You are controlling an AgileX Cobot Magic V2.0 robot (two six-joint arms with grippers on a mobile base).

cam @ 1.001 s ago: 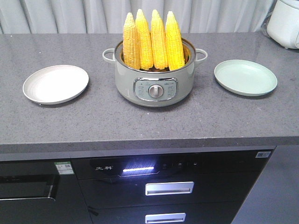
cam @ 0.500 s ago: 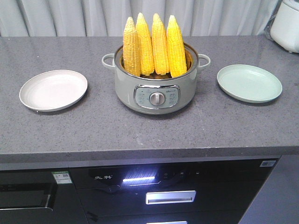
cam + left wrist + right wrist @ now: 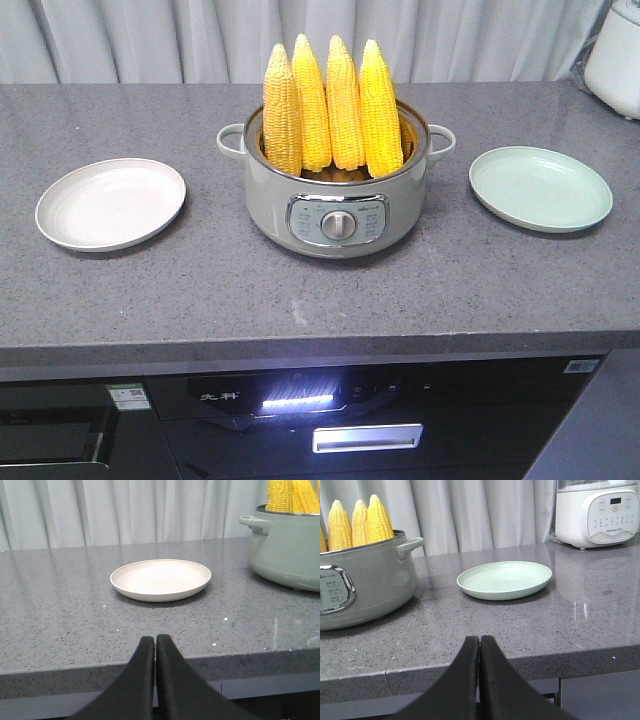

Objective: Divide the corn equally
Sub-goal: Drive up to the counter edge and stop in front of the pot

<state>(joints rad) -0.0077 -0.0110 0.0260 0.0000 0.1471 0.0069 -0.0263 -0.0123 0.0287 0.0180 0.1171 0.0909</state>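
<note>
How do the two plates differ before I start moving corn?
The left plate is off-white; the right plate is pale green. The left plate sits left of the pot, the right plate on its right, nearer the white appliance. Both are round, shallow, empty and flat on the counter.

Four corn cobs (image 3: 330, 105) upright in pot (image 3: 270, 195) between white plate (image 3: 110, 203) and green plate (image 3: 540, 188)
</note>
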